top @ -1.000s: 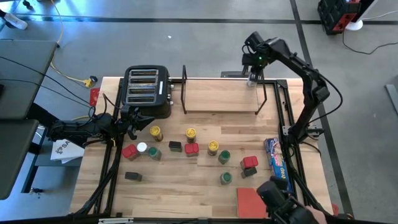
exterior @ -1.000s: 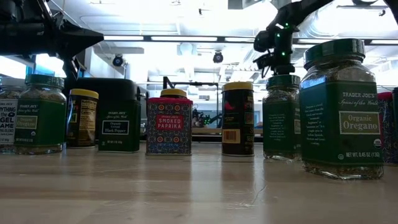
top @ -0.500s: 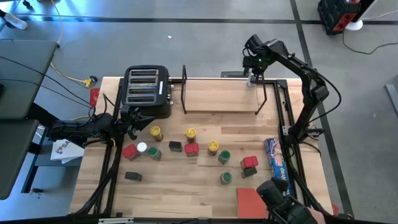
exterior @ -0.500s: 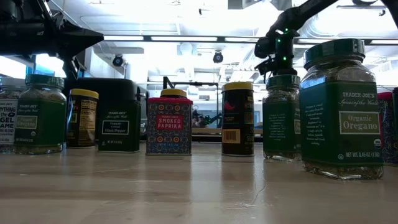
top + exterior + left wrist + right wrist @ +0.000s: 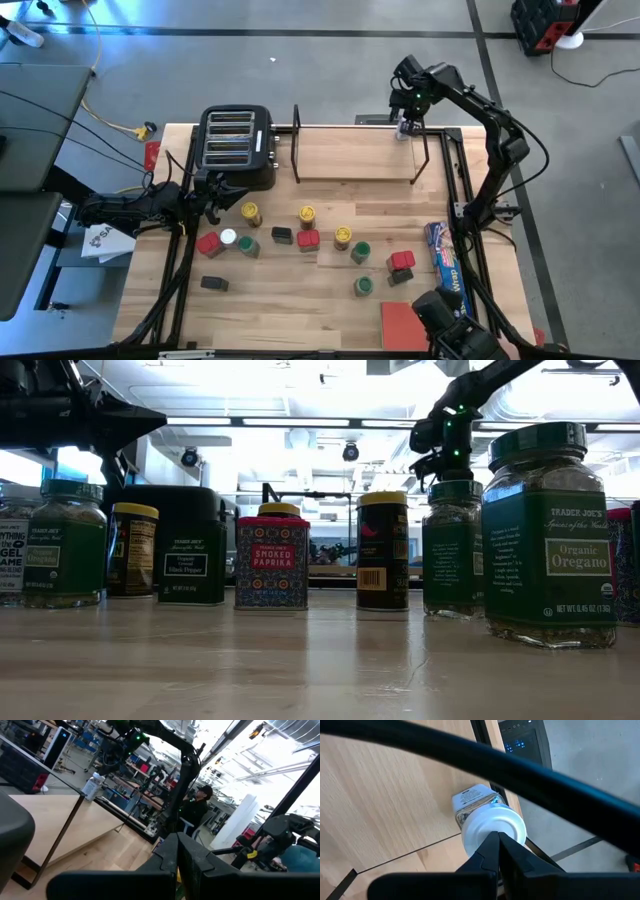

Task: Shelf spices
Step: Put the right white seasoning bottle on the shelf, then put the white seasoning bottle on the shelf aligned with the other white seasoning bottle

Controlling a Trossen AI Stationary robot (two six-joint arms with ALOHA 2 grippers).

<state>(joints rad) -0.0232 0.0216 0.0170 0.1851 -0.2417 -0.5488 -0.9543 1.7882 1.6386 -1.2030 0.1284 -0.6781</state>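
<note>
The shelf (image 5: 360,155) stands at the table's far side, a light-wood board in a black wire frame. One white-lidded spice jar (image 5: 485,820) stands upright on the shelf's far right corner (image 5: 405,133). My right gripper (image 5: 497,836) is shut and points down right above that lid. Several more spices stand on the table's middle: yellow-lidded jars (image 5: 307,215), green-lidded jars (image 5: 360,252), red tins (image 5: 307,240) and black tins (image 5: 282,235). My left gripper (image 5: 238,193) waits shut at the table's left, beside the toaster, holding nothing. My right gripper's shut fingertips (image 5: 490,845) come from above, pointing down, over the near rim of the jar's white lid (image 5: 495,822). I cannot tell whether they touch it. The jar stands upright on the shelf board on its own base.
A black toaster (image 5: 236,145) stands left of the shelf. A long blue box (image 5: 445,262) lies along the right edge and a flat red square (image 5: 405,325) at the near right. In the low view the oregano jar (image 5: 548,540) and paprika tin (image 5: 272,563) stand close.
</note>
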